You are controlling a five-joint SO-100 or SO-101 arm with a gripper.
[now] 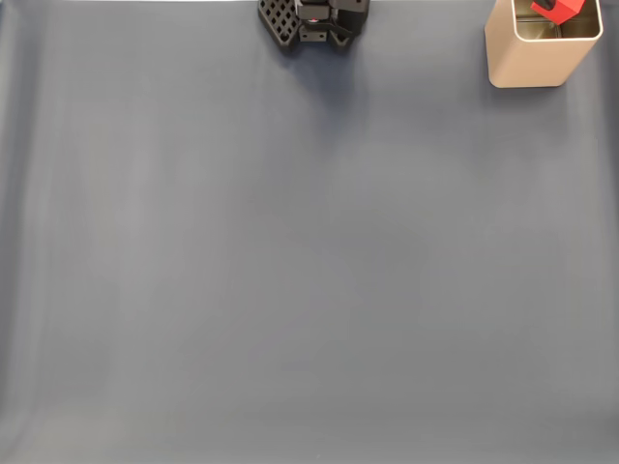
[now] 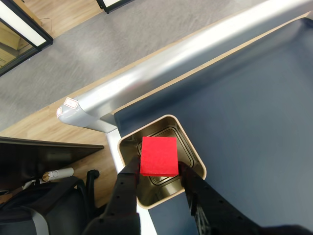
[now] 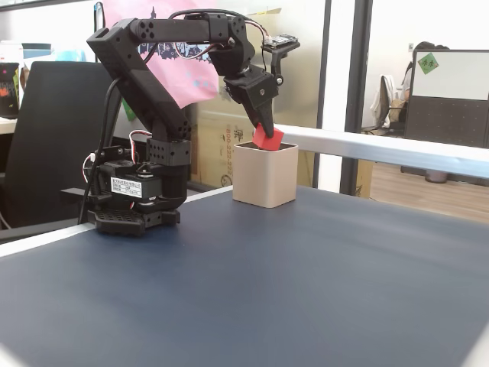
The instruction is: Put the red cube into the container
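Black gripper (image 2: 159, 177) fingers clamp one red cube (image 2: 158, 156) between them in the wrist view, holding it directly over the open mouth of the single beige square tin (image 2: 195, 155), whose shiny metal inside shows below. From a fixed view at table level, the cube (image 3: 267, 138) hangs at the tin's (image 3: 264, 176) rim, partly above it. One arm base (image 3: 134, 202) stands on the dark blue table (image 3: 306, 283) beside the tin.
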